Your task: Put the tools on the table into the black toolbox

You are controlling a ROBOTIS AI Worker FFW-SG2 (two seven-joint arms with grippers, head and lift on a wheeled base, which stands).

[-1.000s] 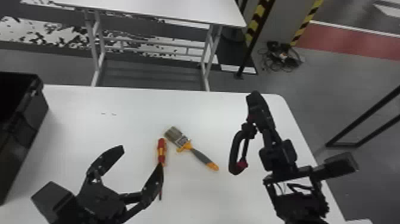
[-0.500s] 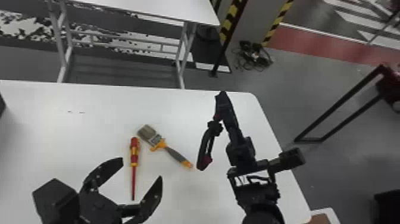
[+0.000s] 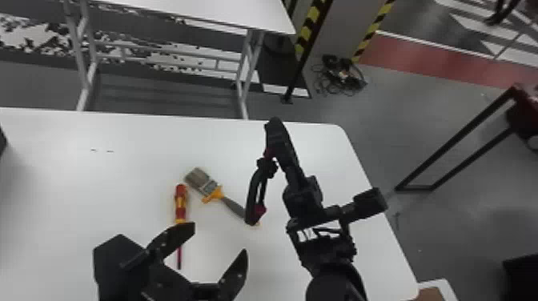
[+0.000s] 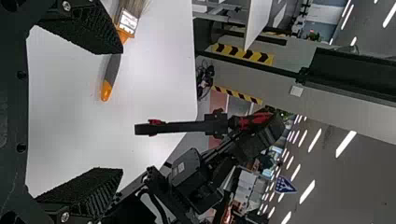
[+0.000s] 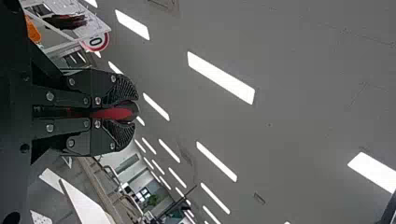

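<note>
White table point(image 3: 100, 176), red screwdriver point(image 3: 181, 203), paintbrush point(image 3: 214, 193) near it, black toolbox point(image 3: 1, 141)

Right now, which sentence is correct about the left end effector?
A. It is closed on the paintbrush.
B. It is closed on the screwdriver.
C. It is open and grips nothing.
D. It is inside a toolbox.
C. The fingers of the left end effector stand wide apart and grip nothing, while the paintbrush and the screwdriver lie on the table.
</note>
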